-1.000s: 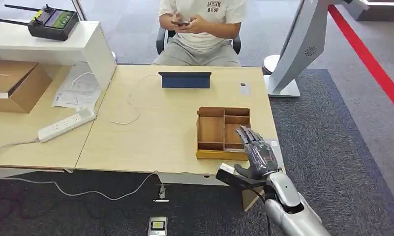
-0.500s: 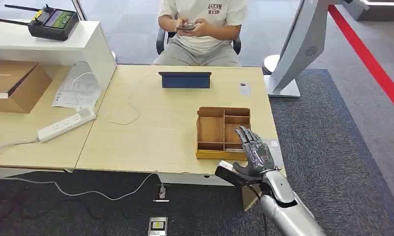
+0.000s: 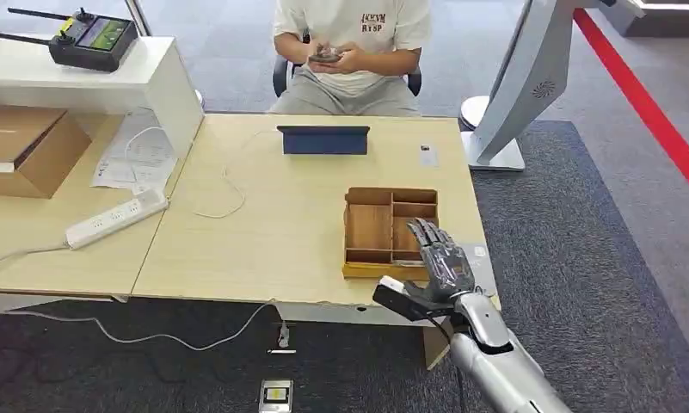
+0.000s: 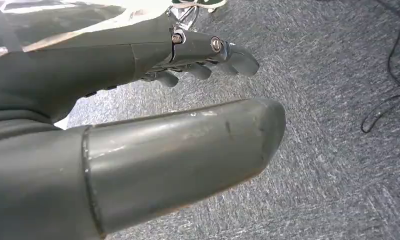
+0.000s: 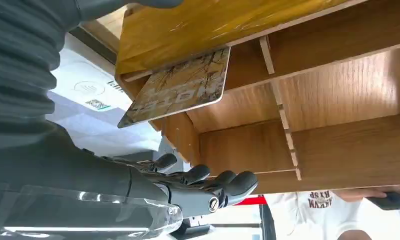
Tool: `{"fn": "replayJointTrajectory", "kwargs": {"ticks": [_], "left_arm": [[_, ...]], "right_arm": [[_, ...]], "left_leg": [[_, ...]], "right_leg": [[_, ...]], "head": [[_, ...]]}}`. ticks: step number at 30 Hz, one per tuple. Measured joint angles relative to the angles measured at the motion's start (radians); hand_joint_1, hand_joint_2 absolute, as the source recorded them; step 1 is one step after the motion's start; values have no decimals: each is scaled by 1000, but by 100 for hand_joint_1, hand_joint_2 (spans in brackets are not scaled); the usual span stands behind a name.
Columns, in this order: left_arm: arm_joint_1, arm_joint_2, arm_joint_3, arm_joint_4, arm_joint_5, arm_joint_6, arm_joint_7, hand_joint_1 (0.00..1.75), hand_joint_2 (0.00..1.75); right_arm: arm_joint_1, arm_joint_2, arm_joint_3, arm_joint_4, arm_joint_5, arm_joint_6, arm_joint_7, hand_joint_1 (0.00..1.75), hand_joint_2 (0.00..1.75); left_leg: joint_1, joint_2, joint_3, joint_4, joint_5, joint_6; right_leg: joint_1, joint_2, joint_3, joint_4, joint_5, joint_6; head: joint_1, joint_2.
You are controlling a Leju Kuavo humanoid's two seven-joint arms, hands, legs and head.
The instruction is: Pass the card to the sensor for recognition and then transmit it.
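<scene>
Light wooden table [image 3: 263, 232], seen from above. On it, near the right front edge, wooden divided tray [image 3: 389, 231] with a yellow front rim. Behind the tray, blue tablet [image 3: 323, 139] standing propped. At the table's far side, seated person [image 3: 351, 52] holding a phone; shirt print reading roughly "RYSP". Right hand [image 3: 444, 262] raised over the tray's right front corner, fingers extended close together, gripping nothing. Brown patterned card [image 5: 180, 87] lying tilted in the tray's front right compartment, long axis along the front rim, one corner jutting over the tray's edge; printed lettering too blurred to read. Left hand [image 4: 153, 115] above grey carpet, fingers loosely extended, empty.
</scene>
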Motion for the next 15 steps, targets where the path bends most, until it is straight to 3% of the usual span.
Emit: {"fn": "replayJointTrajectory", "kwargs": {"ticks": [15], "left_arm": [[0, 0, 0, 0, -1, 5, -6, 0, 0]], "right_arm": [[-16, 2, 1, 46, -13, -13, -11, 0, 175]], "left_leg": [[0, 0, 0, 0, 0, 0]], "right_leg": [[0, 0, 0, 0, 0, 0]], "head": [[0, 0]]}}
